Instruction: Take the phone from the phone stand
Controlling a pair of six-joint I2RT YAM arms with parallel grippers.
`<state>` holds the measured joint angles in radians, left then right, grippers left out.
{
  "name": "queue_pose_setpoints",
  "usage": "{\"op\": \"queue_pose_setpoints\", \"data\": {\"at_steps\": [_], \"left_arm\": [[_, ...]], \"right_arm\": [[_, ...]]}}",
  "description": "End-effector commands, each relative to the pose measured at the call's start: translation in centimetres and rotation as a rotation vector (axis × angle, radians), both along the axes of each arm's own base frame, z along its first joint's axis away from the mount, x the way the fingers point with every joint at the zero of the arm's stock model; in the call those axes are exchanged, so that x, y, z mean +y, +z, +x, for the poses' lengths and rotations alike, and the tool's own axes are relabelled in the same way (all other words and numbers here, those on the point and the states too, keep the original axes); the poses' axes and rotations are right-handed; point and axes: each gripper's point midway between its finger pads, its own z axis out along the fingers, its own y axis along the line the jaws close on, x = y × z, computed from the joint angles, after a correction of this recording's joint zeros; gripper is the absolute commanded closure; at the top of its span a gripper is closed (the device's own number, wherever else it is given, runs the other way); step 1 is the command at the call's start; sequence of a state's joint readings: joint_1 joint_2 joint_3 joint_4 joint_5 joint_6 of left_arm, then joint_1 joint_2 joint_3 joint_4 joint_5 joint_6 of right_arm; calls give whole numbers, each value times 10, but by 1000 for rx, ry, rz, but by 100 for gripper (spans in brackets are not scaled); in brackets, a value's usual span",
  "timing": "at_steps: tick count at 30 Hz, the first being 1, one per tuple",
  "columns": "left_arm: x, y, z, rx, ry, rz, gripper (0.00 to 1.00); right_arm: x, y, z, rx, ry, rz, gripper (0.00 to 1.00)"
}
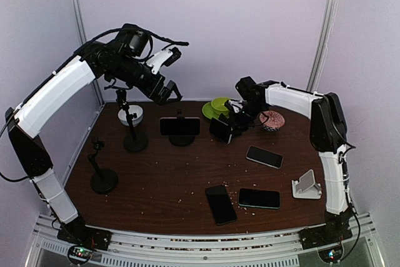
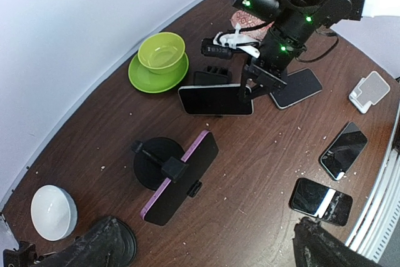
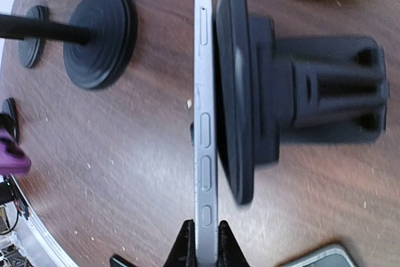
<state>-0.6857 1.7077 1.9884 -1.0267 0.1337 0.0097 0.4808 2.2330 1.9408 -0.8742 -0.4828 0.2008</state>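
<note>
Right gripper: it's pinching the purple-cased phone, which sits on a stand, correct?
Not quite. The right gripper is shut on the grey-edged phone, which sits on the black stand by the green bowl. The right wrist view shows it clamped on that phone's edge. The purple-cased phone sits untouched on a separate round-based stand, as the left wrist view shows.

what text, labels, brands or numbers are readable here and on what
None readable in any view.
Grey-edged phone against the round black stand: plain side buttons only, no marking.
Black phone lying flat on the brown wooden table: dark blank screen.
White angled plastic stand: no label visible.
</note>
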Motion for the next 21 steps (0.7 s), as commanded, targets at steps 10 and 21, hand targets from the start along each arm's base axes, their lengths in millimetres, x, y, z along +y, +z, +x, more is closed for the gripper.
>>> {"op": "queue_pose_setpoints", "data": {"at_steps": [10, 21], "left_arm": [[0, 3, -4, 34, 12, -47, 2], [-8, 7, -9, 63, -10, -102, 2]], "right_arm": [[-37, 25, -52, 10, 32, -59, 100], [-63, 28, -99, 43, 85, -111, 100]]}}
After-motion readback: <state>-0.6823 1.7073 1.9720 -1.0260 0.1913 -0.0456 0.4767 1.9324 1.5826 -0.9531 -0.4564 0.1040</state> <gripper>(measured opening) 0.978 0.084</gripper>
